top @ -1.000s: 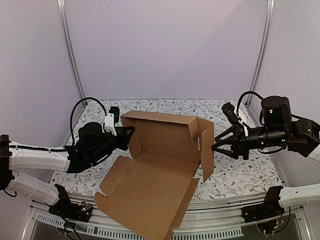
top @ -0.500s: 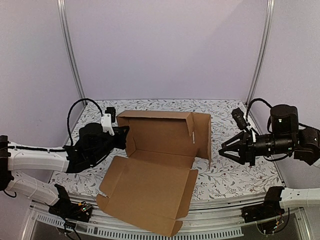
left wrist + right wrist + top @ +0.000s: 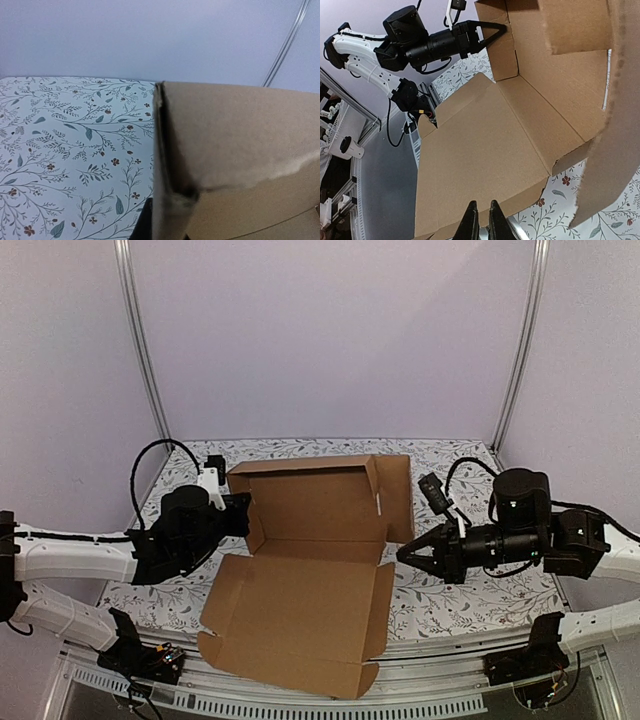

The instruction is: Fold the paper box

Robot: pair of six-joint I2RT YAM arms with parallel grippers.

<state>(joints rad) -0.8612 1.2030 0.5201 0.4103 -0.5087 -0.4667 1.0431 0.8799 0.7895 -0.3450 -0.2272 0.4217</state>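
Looking across the worktop (image 3: 455,600), we see a pale surface printed with thin leafy sprigs and small brown flowers. On its middle lies the paper box (image 3: 300,590). It is plain brown corrugated cardboard, matt and unprinted, cut from one sheet with creases, flaps and tabs.

Its far wall stands upright, with a short side flap folded forward at the left end and a taller flap standing at the right end. The floor panel lies flat. A wide lid panel spreads from it toward the near side, and its near edge, with small corner tabs, reaches out over the worktop's near edge. In the left wrist view the raw cut edge looks rough and fibrous, with a pale torn fringe across one face.

The left pincer (image 3: 246,512), black and tapered, comes in from the left at the box's far left corner. Its fingers are pressed together on the upper edge of the left side flap, and the right wrist view shows the cardboard pinched between them.

The right pincer (image 3: 403,554) lies level and points left, just beside the box's right edge, below the standing right flap. Its two black fingers (image 3: 472,220) are drawn almost together, with only a sliver between them and nothing caught there. We cannot tell whether the tips touch the cardboard.
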